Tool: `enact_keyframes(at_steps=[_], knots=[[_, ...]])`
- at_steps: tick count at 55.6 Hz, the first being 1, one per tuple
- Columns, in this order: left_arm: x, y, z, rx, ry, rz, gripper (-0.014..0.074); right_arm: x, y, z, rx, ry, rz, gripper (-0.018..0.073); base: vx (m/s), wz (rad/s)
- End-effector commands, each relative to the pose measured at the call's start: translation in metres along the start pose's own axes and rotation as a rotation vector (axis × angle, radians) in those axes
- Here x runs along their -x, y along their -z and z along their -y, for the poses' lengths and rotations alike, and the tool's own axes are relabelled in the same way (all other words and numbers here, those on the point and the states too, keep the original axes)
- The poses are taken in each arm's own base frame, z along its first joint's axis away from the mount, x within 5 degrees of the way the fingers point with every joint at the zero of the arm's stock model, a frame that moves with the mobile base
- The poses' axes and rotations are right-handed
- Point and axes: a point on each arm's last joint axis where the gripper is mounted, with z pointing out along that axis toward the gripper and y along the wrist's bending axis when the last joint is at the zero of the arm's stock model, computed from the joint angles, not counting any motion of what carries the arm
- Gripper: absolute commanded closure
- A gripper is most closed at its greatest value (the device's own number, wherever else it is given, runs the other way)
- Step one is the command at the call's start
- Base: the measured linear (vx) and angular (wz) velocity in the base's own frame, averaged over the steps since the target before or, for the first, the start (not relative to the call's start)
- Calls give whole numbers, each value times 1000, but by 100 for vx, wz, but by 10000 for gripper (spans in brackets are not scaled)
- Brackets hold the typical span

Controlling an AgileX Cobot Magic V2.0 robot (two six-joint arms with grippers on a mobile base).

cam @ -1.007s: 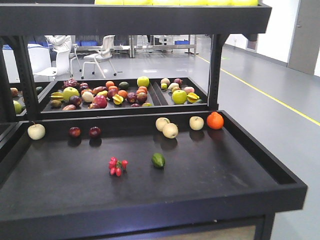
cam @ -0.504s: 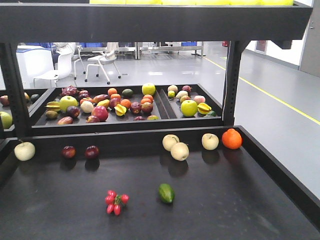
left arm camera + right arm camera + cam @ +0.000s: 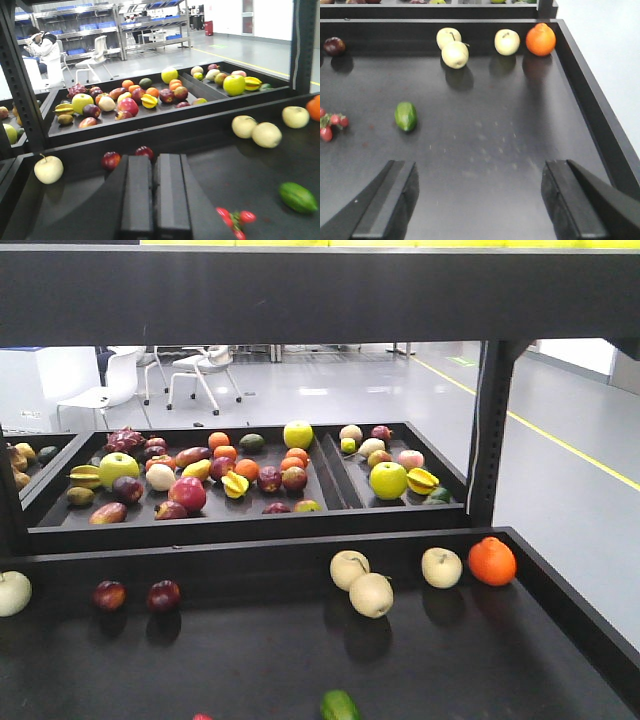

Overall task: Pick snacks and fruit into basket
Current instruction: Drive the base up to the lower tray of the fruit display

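Approach stage: left gripper [image 3: 155,200] jaws pressed together, empty; right gripper [image 3: 480,200] jaws wide above the surface [image 3: 485,135], next, I judge, reaching the green fruit [image 3: 406,116] mid-left.

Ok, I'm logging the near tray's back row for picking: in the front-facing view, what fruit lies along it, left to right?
In order: far-left pale apple → dark red fruit → second dark red fruit → pair of pale apples → single pale apple → orange.
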Motion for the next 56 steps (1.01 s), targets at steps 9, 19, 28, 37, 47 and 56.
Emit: enact_keyframes(at_steps=[9, 19, 28, 37, 47, 56], knots=[[16, 1, -2, 14, 7, 102, 605, 15, 5, 0, -6, 10, 102, -4, 30, 14], [16, 1, -2, 14, 7, 102, 605, 15, 5, 0, -6, 10, 102, -4, 26, 19], [16, 1, -2, 14, 7, 102, 605, 15, 5, 0, -6, 10, 102, -4, 18, 17], [16, 1, -2, 14, 7, 102, 605, 15, 5, 0, -6, 10, 102, -4, 12, 12], [16, 1, -2, 14, 7, 102, 605, 15, 5, 0, -6, 10, 102, -4, 7, 3], [16, 1, -2, 14, 7, 102, 605, 15, 5, 0, -6, 10, 102, -4, 4, 2]])
